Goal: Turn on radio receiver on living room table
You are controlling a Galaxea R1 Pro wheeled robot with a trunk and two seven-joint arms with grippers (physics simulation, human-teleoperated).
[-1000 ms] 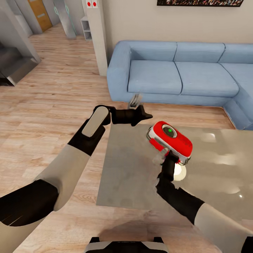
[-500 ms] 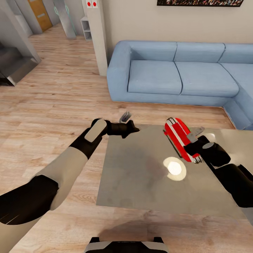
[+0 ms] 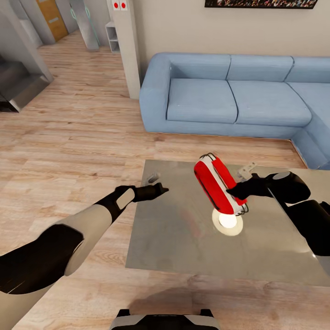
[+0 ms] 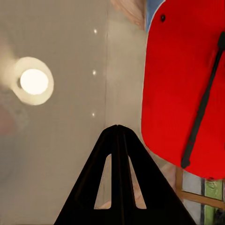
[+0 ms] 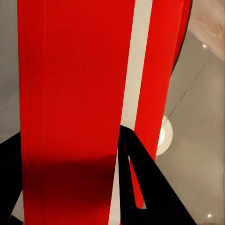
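The living room has a light wood plank floor point(image 3: 68, 137) running back to a hallway with a wooden door point(image 3: 51, 18) at the far left. A beige wall point(image 3: 174, 27) stands behind a blue corner sofa point(image 3: 229, 96), and the lower edge of a dark picture point(image 3: 260, 3) hangs above it. A pale pillar point(image 3: 127, 46) with two red marks near its top stands just left of the sofa.

Nearer the robot sits the table point(image 3: 174, 238), its glossy grey top reflecting a round ceiling light point(image 3: 228, 221); the same bright spot shows on the top in the left wrist view point(image 4: 33, 81).

The radio receiver point(image 3: 219, 184) is lifted above the table's far middle, tilted on its edge with a white stripe along its side. The right gripper point(image 3: 236, 189) is clamped on its lower right end; in the right wrist view the red body point(image 5: 89, 108) with its white stripe sits between the black fingers point(image 5: 145, 187).

The left gripper point(image 3: 158, 188) hovers at the table's left edge, well apart from the radio, its fingers point(image 4: 117, 178) pressed together with nothing between them. In the left wrist view the radio's flat red face point(image 4: 185, 89) shows a thin black antenna point(image 4: 201, 108) lying along it
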